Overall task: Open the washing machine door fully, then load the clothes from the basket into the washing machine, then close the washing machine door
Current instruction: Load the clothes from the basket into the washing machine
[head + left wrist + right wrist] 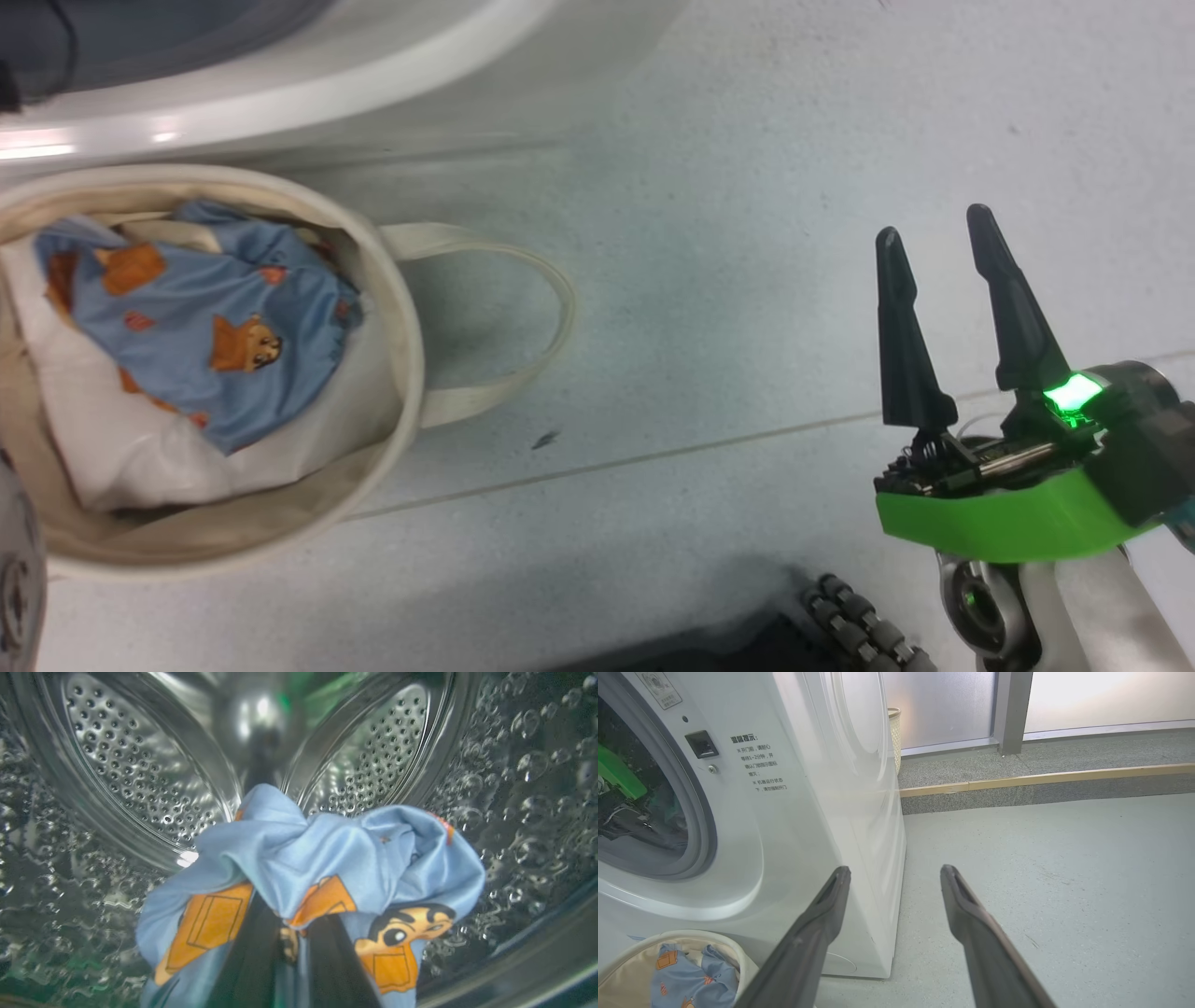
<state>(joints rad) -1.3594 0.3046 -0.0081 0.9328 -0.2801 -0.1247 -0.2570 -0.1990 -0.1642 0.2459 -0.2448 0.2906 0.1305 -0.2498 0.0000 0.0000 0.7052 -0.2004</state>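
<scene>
Firmly pinched, clothes [327, 854] drape over the left gripper's [292, 933] 2 fingers [245, 961].

LAUNDRY AREA: A white front-loading washing machine [822, 812] is standing directly on a pale grey-green floor [1064, 868] in what looks like a plain indoor hall rather than a furnished home. Its front is carrying a printed notice [759, 763] in Chinese characters. Behind it, frosted panels [943, 704] and a grey metal post [1011, 709] are closing off the space above a raised speckled stone ledge [1017, 798] edged with a tan strip [1064, 777]. A cream canvas basket [401, 308] is sitting at the machine's foot, holding bear-print clothes [215, 327]. The perforated steel drum [131, 765] is gleaming inside.
</scene>
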